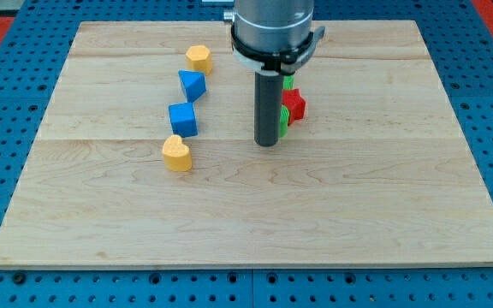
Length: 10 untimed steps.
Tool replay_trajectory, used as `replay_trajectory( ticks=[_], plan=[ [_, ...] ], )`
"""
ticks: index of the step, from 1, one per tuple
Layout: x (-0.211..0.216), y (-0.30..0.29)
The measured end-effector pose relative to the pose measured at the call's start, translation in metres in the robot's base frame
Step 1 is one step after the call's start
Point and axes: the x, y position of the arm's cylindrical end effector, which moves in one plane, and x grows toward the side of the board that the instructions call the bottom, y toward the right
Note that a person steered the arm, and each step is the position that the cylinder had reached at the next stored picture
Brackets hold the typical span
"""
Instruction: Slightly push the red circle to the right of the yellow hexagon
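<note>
The yellow hexagon (198, 58) lies near the view's top, left of centre. A red block (294, 104) lies to the right of my rod, which partly hides it. Its outline looks angular and I cannot make out its shape for sure. My tip (268, 144) rests on the board just below and left of the red block, close to it. I cannot tell if they touch. The tip is well to the right of and below the yellow hexagon.
A blue triangle (193, 84), a blue cube (182, 119) and a yellow heart (176, 154) run in a line below the hexagon. Green block pieces (284, 120) peek out beside the rod, against the red block. The wooden board (383, 214) lies on a blue pegboard.
</note>
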Motion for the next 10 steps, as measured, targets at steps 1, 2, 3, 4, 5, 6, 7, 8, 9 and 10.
replay_trajectory(
  ticks=[1,2,3,4,5,6,7,8,9,10],
  plan=[
    [-0.025,0.000],
    [-0.049,0.000],
    [-0.061,0.000],
    [-0.062,-0.029],
    [-0.098,-0.032],
    [-0.134,-0.046],
    [-0.169,-0.043],
    [-0.197,-0.013],
    [-0.197,0.043],
    [-0.179,0.049]
  ],
)
